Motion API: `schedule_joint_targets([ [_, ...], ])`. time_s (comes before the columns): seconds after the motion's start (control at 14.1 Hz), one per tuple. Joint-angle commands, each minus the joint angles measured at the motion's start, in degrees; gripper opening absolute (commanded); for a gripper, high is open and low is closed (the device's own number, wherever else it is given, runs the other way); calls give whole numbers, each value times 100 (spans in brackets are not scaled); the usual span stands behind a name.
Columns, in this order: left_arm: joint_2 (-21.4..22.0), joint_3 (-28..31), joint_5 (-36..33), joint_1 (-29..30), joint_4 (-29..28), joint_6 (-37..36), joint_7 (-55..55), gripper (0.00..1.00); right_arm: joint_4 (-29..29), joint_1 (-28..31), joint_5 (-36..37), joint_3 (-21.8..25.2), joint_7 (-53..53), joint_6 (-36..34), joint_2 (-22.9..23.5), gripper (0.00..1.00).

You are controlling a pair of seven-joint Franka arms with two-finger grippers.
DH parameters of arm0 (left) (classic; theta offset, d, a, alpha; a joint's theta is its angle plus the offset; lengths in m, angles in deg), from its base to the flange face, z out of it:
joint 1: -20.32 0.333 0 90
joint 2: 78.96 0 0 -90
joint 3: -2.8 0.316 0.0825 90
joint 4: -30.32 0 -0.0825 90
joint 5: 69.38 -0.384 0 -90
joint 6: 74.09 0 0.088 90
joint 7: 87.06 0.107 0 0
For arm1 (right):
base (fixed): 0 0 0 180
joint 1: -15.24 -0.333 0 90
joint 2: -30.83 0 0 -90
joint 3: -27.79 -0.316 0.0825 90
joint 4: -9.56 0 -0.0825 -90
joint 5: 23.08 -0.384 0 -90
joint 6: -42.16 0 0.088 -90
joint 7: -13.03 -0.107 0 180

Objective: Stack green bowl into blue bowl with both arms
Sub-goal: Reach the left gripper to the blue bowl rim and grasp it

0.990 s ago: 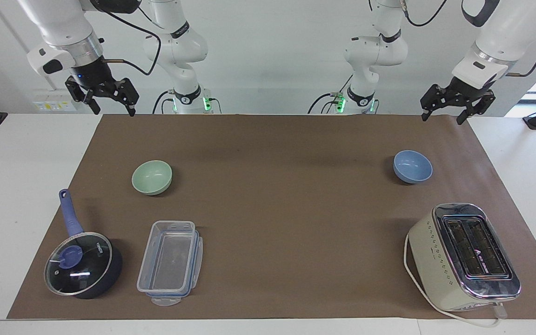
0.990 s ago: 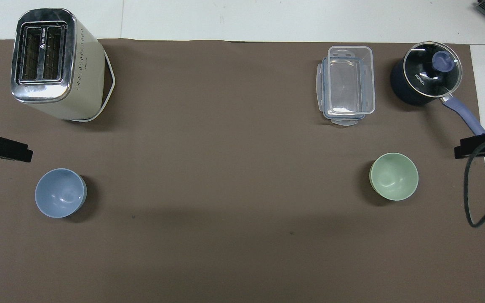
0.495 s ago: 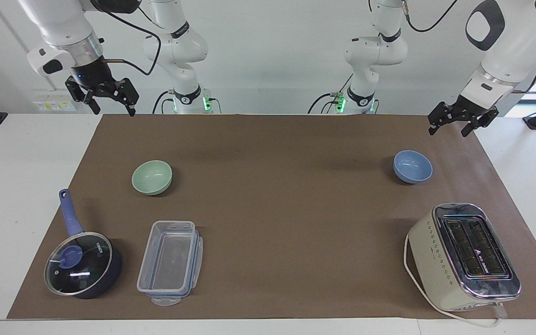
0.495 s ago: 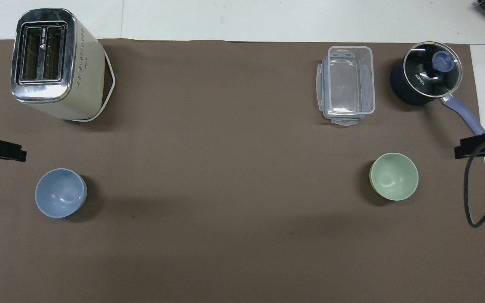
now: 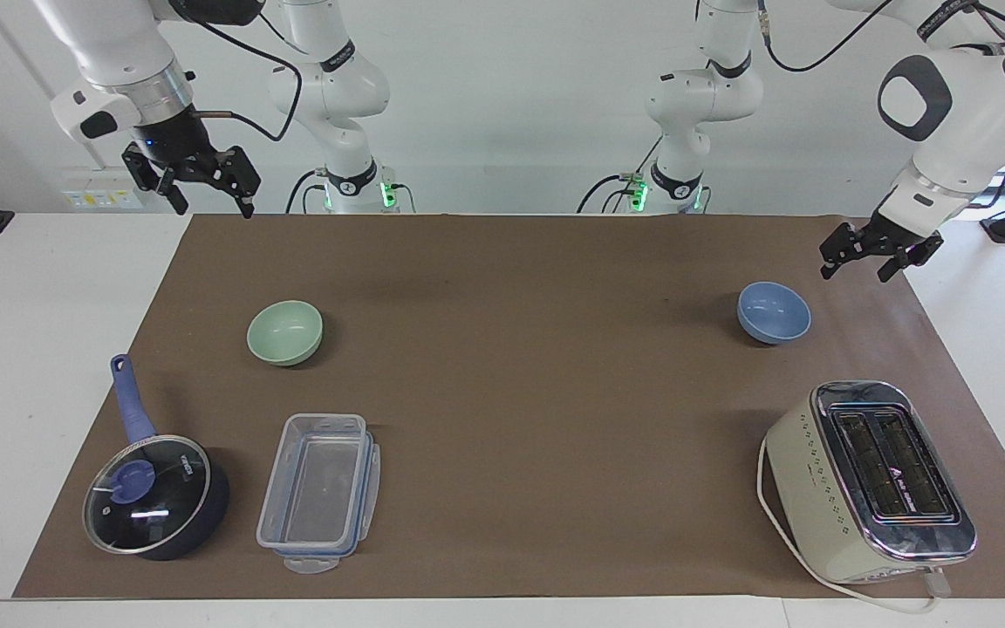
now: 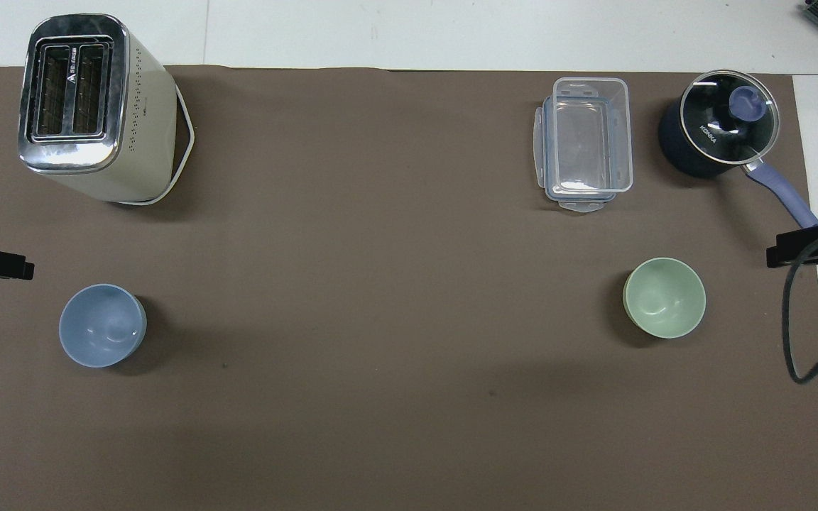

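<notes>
The pale green bowl (image 5: pixel 284 331) (image 6: pixel 664 297) sits upright on the brown mat toward the right arm's end. The light blue bowl (image 5: pixel 774 311) (image 6: pixel 101 324) sits upright toward the left arm's end, about as near to the robots as the green one. My left gripper (image 5: pixel 856 270) hangs open and empty in the air over the mat's edge, just beside the blue bowl and above its rim, not touching it. My right gripper (image 5: pixel 213 206) waits open and empty, high over the mat's corner nearest the robots, well apart from the green bowl.
A cream toaster (image 5: pixel 869 480) with its cord stands farther from the robots than the blue bowl. A clear plastic container (image 5: pixel 319 493) and a dark blue pot (image 5: pixel 153 497) with a glass lid lie farther out than the green bowl. The brown mat (image 5: pixel 537 392) covers the table.
My left arm has swung down and outward, bringing its open gripper lower beside the blue bowl. The right arm and both bowls have not moved.
</notes>
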Motion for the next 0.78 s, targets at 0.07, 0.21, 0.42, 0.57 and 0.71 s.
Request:
schedule_joint_targets([
  [0.07,171,-37,122,131,-852,934,237,100,62,61,-133,-24,67,26,-85,100],
  [0.21,109,-37,183,140,-1186,1382,360,100,62,61,-133,-24,67,26,-85,100],
  [0.42,-92,-37,587,219,-1459,1735,781,100,62,61,-133,-24,67,26,-85,100],
  [0.57,-181,-37,641,228,-1626,1911,976,100,62,52,-133,-24,67,26,-85,100],
  [0.71,-260,-37,641,219,-1802,2148,994,100,62,52,-133,-24,67,26,-85,100],
])
